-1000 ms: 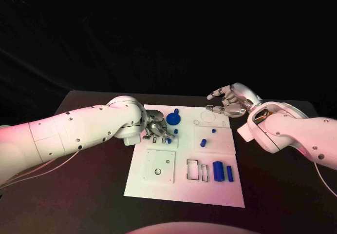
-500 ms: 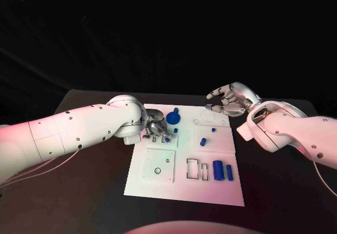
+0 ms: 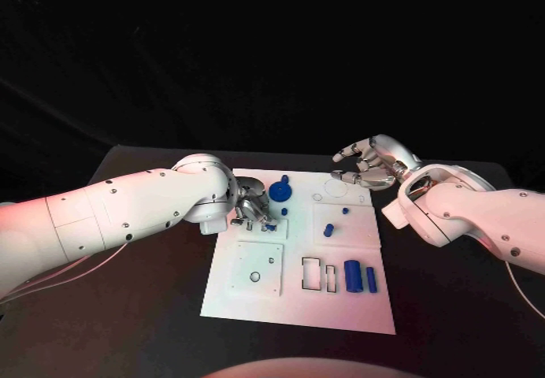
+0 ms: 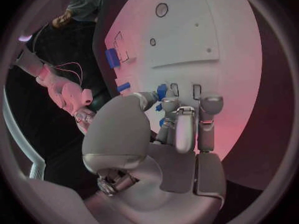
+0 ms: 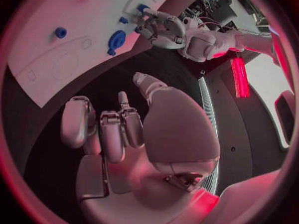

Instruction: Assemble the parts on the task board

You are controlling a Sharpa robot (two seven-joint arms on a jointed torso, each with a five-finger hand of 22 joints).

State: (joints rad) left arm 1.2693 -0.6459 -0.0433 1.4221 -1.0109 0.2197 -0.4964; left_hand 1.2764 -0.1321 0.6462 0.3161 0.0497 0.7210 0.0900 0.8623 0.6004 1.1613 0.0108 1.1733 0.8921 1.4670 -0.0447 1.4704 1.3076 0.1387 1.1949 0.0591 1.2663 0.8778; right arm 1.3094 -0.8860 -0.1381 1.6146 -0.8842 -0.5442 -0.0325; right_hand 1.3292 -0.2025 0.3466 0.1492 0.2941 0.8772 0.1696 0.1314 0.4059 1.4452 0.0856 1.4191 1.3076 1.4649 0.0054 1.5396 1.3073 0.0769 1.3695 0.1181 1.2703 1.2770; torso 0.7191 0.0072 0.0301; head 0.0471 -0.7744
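Note:
The white task board (image 3: 301, 303) lies mid-table. My left hand (image 3: 252, 209) reaches over its upper left part, fingertips held above the board. It pinches a small blue part (image 4: 161, 91) between thumb and a finger, right beside two narrow slots (image 4: 197, 91). A round blue part (image 3: 280, 189) sits just beyond that hand, with a small blue peg (image 3: 284, 211) beside it. My right hand (image 3: 365, 167) hovers over the board's far right edge, fingers loosely curled and apart, holding nothing. The board (image 5: 56, 59) and the left hand (image 5: 156, 30) also appear in the right wrist view.
Two blue cylinders (image 3: 354, 276) lie side by side on the board's right, next to two rectangular cut-outs (image 3: 313, 272). Another blue part (image 3: 328, 230) and a tiny one (image 3: 344, 211) sit mid-board. A square plate with holes (image 3: 257, 268) lies lower left. Black table (image 3: 125, 315) surrounds the board.
The right hand has not moved. The left hand stays on the same spot with the small blue part at its fingertips.

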